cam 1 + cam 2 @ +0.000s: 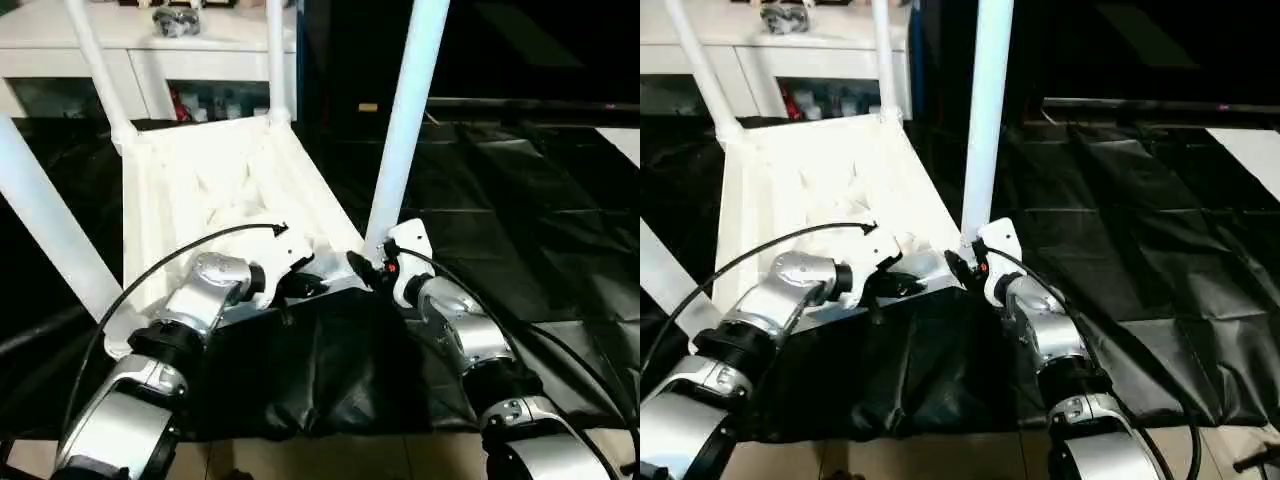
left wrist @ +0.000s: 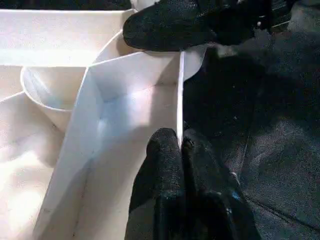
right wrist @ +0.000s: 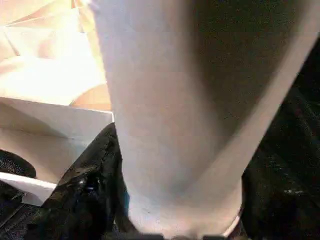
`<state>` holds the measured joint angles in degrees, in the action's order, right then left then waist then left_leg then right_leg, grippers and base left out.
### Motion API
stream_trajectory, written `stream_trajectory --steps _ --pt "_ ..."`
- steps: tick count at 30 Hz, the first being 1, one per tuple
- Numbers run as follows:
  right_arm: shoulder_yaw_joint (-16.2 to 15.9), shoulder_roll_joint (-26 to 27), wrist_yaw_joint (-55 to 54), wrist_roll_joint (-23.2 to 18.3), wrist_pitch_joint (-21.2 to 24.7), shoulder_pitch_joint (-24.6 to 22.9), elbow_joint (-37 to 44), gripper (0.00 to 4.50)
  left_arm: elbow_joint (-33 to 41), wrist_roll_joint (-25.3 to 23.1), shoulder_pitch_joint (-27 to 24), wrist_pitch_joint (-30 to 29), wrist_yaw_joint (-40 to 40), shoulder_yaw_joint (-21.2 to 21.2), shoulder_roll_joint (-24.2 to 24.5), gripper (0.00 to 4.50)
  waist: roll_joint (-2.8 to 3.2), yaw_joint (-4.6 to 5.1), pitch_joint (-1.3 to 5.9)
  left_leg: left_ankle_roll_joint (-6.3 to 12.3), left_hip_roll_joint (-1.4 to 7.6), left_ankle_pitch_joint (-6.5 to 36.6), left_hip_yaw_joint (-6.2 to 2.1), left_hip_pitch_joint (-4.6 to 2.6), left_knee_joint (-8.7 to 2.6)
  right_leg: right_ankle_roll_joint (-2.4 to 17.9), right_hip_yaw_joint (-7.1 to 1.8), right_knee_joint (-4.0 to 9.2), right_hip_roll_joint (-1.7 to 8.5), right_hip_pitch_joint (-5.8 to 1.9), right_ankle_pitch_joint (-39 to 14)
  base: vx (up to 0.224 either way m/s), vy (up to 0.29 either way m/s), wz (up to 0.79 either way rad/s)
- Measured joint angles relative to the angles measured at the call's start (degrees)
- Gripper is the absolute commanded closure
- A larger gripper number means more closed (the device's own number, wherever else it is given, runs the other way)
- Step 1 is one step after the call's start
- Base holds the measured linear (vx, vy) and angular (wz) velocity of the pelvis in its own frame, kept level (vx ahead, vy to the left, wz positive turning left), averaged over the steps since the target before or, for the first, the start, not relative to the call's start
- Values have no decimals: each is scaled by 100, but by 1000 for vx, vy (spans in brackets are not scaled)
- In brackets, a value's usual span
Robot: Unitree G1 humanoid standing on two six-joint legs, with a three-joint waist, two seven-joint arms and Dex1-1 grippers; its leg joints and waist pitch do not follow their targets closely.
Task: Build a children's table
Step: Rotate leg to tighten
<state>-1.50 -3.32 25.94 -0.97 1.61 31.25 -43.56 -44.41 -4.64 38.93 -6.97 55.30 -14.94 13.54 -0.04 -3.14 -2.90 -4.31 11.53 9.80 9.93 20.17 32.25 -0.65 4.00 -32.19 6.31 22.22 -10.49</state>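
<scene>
Closely pinched, the left gripper (image 2: pixel 181 150) has its two black fingers shut on the thin near rim of the tabletop (image 1: pixel 215 190), clamping the wall edge just beside the near right corner socket. Alongside it, the right gripper (image 3: pixel 170 220) stands well apart in its jaws, wrapped around the base of the near right leg (image 1: pixel 405 120) where that leg meets the corner socket; one of its black fingers (image 3: pixel 87 187) lies against the leg's side, close by the tabletop's wall. Turned underside up, the white tabletop rests on a black sheet (image 1: pixel 500 210) spread over the floor, its ribs and a round inner socket (image 2: pixel 50 97) facing upward. Four white legs rise from its corners: the gripped one, the near left leg (image 1: pixel 45 220), the far left leg (image 1: pixel 95 65) and the far right leg (image 1: pixel 276 55). Behind the table stands a white cabinet (image 1: pixel 150 60) with glass doors.
</scene>
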Motion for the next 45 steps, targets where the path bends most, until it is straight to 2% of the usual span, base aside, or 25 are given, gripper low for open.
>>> stream_trajectory --steps 1,2,4,6,10,13,15,18,19,22,25,28,29,37,40,41,45 --pt "0 -3 40 3 -5 -1 0 102 -13 -17 3 38 2 -1 -6 450 0 1 0 0 -4 0 0 0 1 0 -5 9 0 -2 0 0 0 0" --pt "0 -54 159 -3 -14 -4 1 72 -29 -26 4 90 16 -2 -4 450 -1 2 0 1 -14 0 0 0 3 0 -12 10 6 -3 0 0 0 0" --pt "-20 -188 482 -16 -65 -26 6 58 -33 -25 5 156 70 1 3 450 -1 -4 -1 3 -27 0 1 1 -1 1 -25 9 10 -3 0 0 0 0" --pt "-166 -408 1040 -61 -184 -45 19 40 -36 0 -4 267 279 3 98 450 -4 -12 -3 4 -29 0 0 5 -14 1 -26 8 10 2 1 0 0 0" --pt "-362 -729 1991 -123 -306 -54 67 40 -13 106 -46 387 800 33 288 450 -5 -40 -2 6 -26 -2 5 15 -29 39 -29 -22 9 14 34 0 0 0" --pt "-502 -907 2762 -206 -418 -54 109 40 85 180 -112 483 1283 31 435 450 -6 -112 -3 10 -13 -7 33 17 -2 59 -52 -121 12 41 61 0 0 0" --pt "-570 -1036 3250 -302 -421 -55 192 40 117 258 -117 506 1550 23 526 450 -7 -183 -3 8 15 -8 68 31 4 74 -51 -171 10 74 81 26 -17 1" --pt "-635 -1169 3802 -355 -441 -27 205 40 143 303 -129 565 1837 12 620 450 -7 -238 -3 7 48 -8 119 34 4 34 -39 -218 3 86 58 35 -21 3" --pt "-681 -1205 3944 -370 -440 -9 205 65 143 323 -130 577 1925 10 656 450 -6 -251 -2 7 50 -8 121 36 5 22 -38 -229 2 91 46 0 0 0" --pt "-754 -1277 4295 -405 -425 24 208 74 142 369 -136 608 2188 -1 755 450 -5 -280 -2 7 56 -9 123 38 14 21 -36 -259 1 95 6 0 0 0" --pt "-804 -1311 4548 -417 -426 37 210 116 142 373 -142 636 2374 -1 809 450 -9 -300 -1 6 56 -8 129 40 27 28 -40 -262 4 94 -5 0 0 0" --pt "-816 -1310 4679 -420 -414 55 197 126 138 375 -142 671 2516 -2 857 450 -13 -306 -3 5 52 -8 132 50 40 28 -43 -262 12 95 -7 0 0 0" --pt "-817 -1305 4719 -425 -404 57 191 148 134 374 -142 682 2550 -4 868 450 -16 -311 -3 5 50 -8 135 54 43 28 -47 -262 13 95 -7 0 0 0" --pt "-763 -1189 4574 -515 -236 17 225 179 54 360 -115 669 2470 18 859 450 -21 -309 0 5 51 -8 134 58 50 28 -49 -266 12 93 -6 0 0 0" --pt "-469 -888 3216 -335 -115 -12 225 181 -121 211 48 461 1710 132 644 450 -49 -260 -3 2 50 -8 130 44 47 26 -54 -275 12 90 -7 0 0 0" --pt "-310 -709 2518 -283 -16 1 201 181 -172 151 111 318 1349 172 499 450 -57 -203 -7 -5 46 -11 119 37 45 -1 -63 -275 12 90 -23 0 0 0" --pt "-54 -395 1210 -236 240 29 193 182 -183 72 188 14 671 194 157 450 -68 -128 -8 -5 38 -12 107 23 40 -9 -81 -264 11 87 -27 0 0 0"
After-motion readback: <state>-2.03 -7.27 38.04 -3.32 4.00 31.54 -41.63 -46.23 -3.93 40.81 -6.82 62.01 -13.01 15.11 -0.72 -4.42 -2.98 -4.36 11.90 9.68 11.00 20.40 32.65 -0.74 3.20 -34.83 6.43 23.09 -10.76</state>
